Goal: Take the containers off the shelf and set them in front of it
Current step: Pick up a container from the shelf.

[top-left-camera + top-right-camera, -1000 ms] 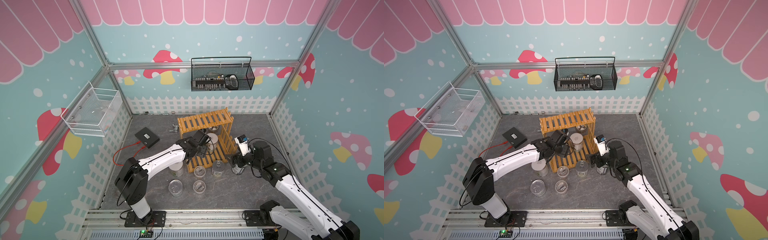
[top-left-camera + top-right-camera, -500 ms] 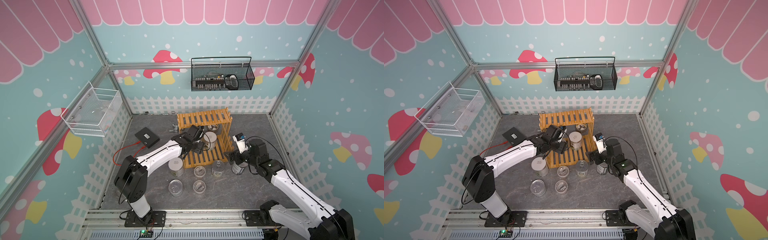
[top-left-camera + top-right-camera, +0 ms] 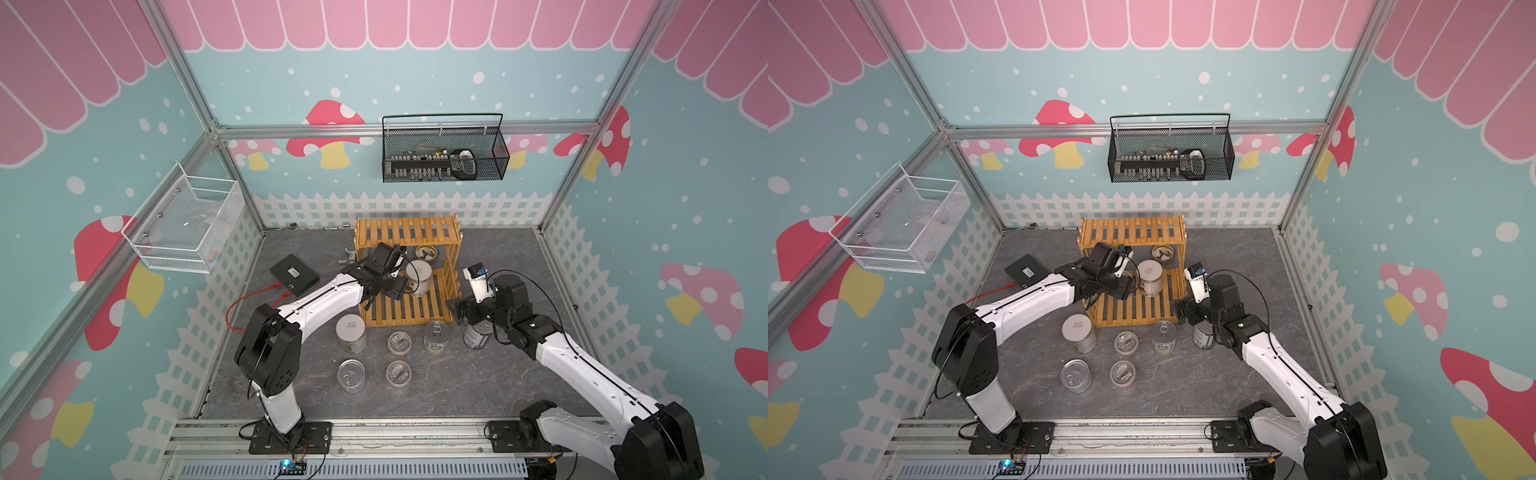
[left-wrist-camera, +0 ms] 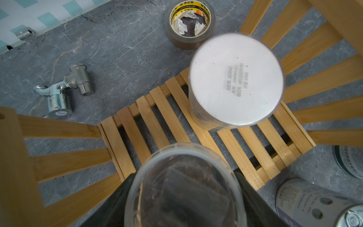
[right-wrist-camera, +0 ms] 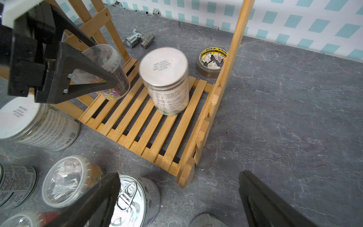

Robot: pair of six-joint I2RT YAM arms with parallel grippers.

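The shelf [image 3: 407, 232] stands at the back middle in both top views. On its lower tier stands a white-lidded jar [image 3: 417, 277] [image 4: 235, 78] [image 5: 165, 78]. My left gripper [image 3: 392, 286] [image 4: 184, 196] is shut on a small clear jar [image 4: 184, 186] [image 5: 110, 66], held tilted over the left end of that tier. My right gripper [image 3: 457, 309] [image 5: 178, 175] hangs open at the shelf's front right corner, above a tin [image 3: 476, 336]. In front of the shelf stand another white-lidded jar [image 3: 351, 332], two clear jars [image 3: 400, 343] [image 3: 398, 372] and two more tins [image 3: 435, 336] [image 3: 351, 375].
A tape roll [image 3: 426, 252] lies behind the shelf. A metal valve [image 3: 348, 257] and a black box [image 3: 294, 274] with a red cable lie left of the shelf. A black wire basket [image 3: 444, 166] and a white mesh basket [image 3: 183, 228] hang on the walls.
The shelf stood skewed a second ago and now sits square to the back wall. My left gripper has shifted slightly back with the clear jar. The right gripper moved a little back.
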